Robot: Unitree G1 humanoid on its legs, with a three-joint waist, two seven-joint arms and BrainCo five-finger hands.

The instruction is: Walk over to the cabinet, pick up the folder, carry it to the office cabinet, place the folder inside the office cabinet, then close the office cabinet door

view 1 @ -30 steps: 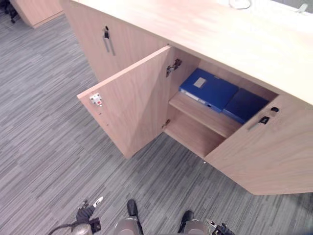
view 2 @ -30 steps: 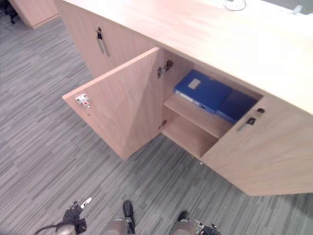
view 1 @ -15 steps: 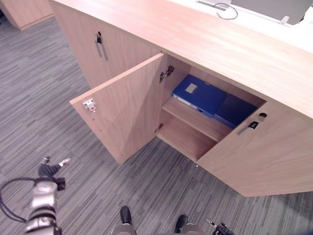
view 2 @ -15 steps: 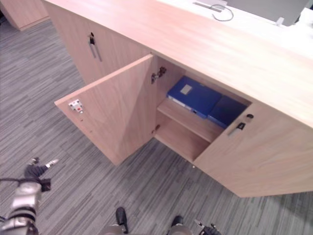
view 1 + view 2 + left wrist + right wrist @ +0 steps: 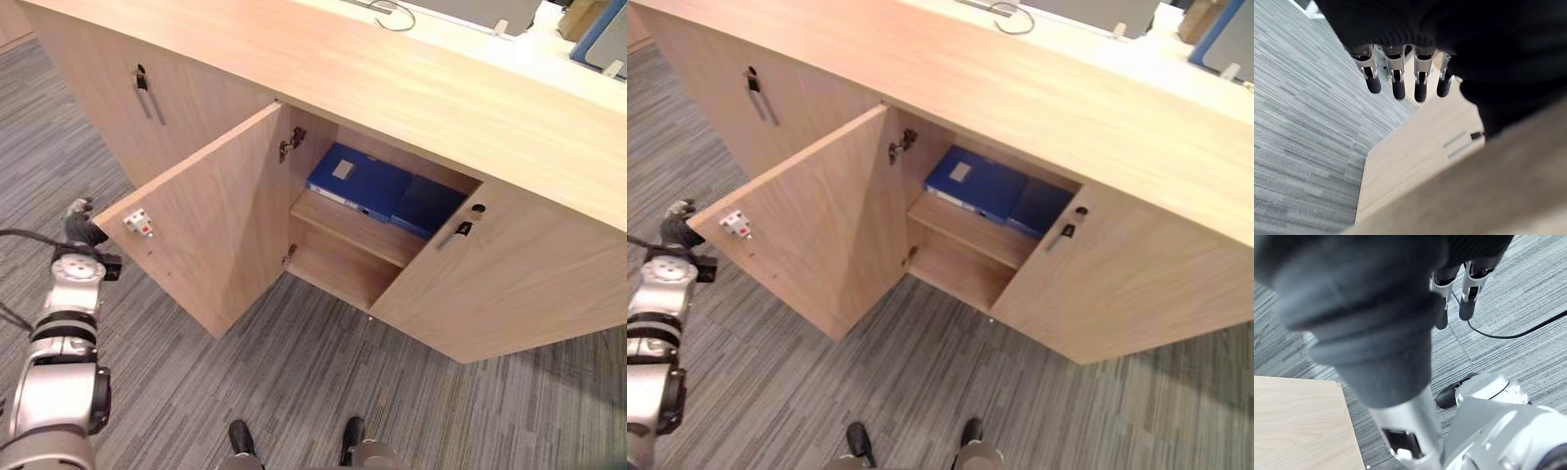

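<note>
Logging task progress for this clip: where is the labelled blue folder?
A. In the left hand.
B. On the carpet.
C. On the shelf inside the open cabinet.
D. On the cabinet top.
C: the labelled blue folder lies flat on the shelf behind the open door.

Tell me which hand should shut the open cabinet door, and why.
Left. The left hand is raised beside the free edge of the open door, fingers straight and empty. The right hand hangs low over the carpet. The blue folder already lies inside.
</note>
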